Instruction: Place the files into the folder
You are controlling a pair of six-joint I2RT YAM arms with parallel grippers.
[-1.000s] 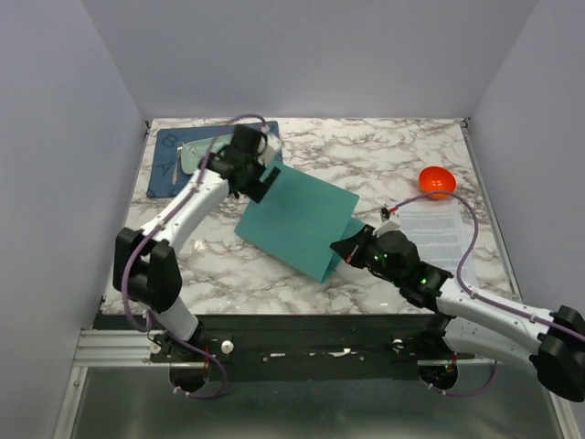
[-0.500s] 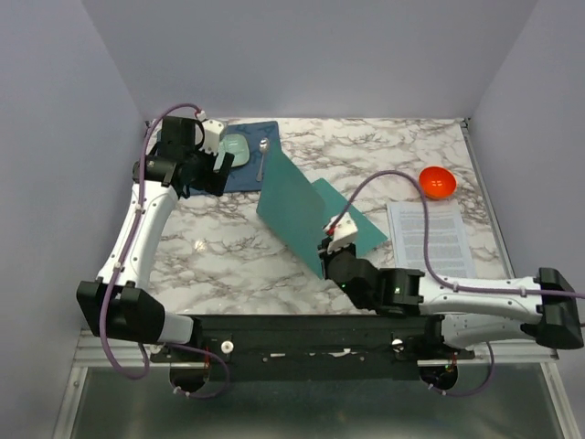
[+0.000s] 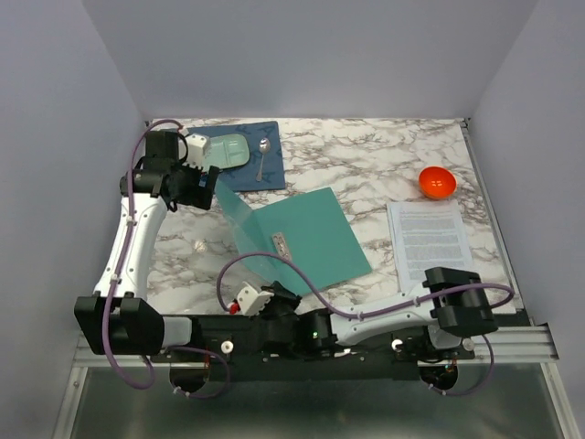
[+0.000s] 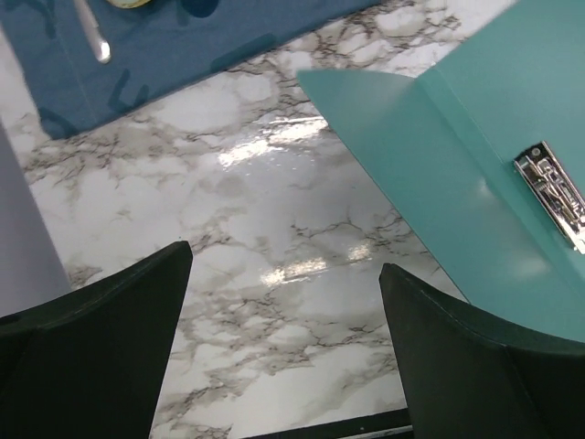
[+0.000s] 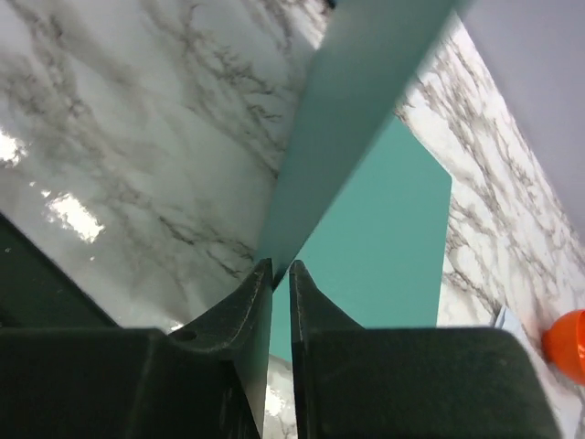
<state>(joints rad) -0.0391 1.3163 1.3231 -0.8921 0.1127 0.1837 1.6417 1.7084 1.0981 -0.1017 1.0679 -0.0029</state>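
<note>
The teal folder [image 3: 315, 240] lies open in the middle of the table, its metal clip [image 3: 281, 245] showing at the spine. Its left cover [image 3: 242, 224] stands tilted up. My right gripper [image 3: 276, 289] is at the near edge, shut on that cover's edge [image 5: 366, 82]; the jaws pinch it in the right wrist view [image 5: 281, 270]. My left gripper [image 3: 207, 189] is open and empty, just left of the raised cover. In the left wrist view [image 4: 285, 265] the folder [image 4: 457, 165] and clip [image 4: 553, 194] lie to the right. The files [image 3: 430, 240] lie flat at the right.
A dark blue placemat [image 3: 274, 169] at the back left holds a pale green plate [image 3: 225, 151] and a spoon [image 3: 262, 157]. An orange bowl [image 3: 437, 181] sits at the right beyond the files. The right arm stretches along the table's near edge.
My right gripper has swung left along the near edge with the cover, so the folder now lies open with its clip showing. My left gripper stayed at the back left, rising slightly and moving left.
</note>
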